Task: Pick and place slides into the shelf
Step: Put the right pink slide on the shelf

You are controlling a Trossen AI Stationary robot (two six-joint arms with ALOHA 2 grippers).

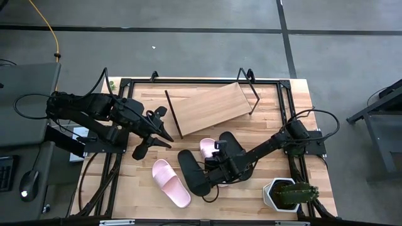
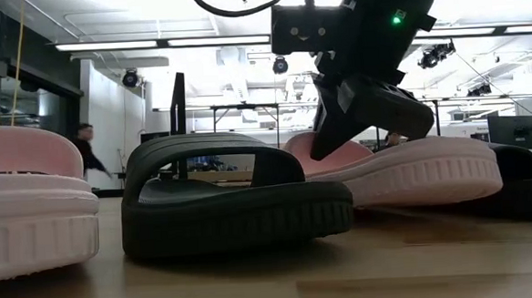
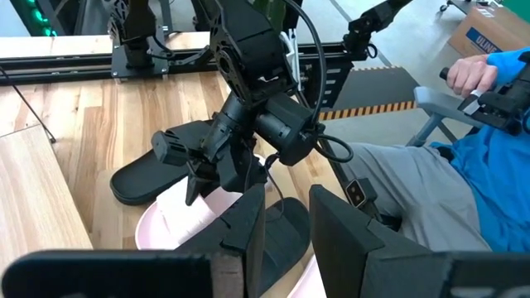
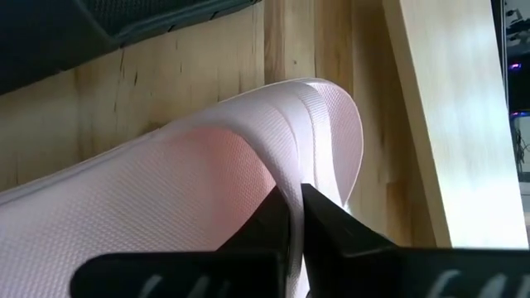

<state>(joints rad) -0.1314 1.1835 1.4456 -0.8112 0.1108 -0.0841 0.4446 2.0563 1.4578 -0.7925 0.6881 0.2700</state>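
The shelf (image 1: 210, 107), a light board tilted on a black wire frame, stands at the table's far middle. One pink slide (image 1: 171, 182) lies near the front edge on its sole, beside a black slide (image 1: 191, 172). The second black slide (image 1: 231, 145) lies further right. Between the black slides sits the other pink slide (image 1: 207, 147), and my right gripper (image 1: 215, 162) is shut on it. My left gripper (image 1: 157, 133) hovers open near the shelf's left end, touching nothing. My right gripper (image 4: 294, 207) pinches the pink slide's wide strap at its curved edge (image 4: 291, 178), one finger under the strap and one outside. In the low view its fingers (image 2: 333, 132) come down slanting from above. The sole (image 2: 413, 173) sits level and low; the black slide hides whether it is lifted clear.
A white pot with a green plant (image 1: 282, 193) stands at the table's near right corner. A seated person in blue (image 3: 489, 157) is beyond the table's near side. Bare wood (image 1: 141, 172) shows left of the slides, in front of the shelf.
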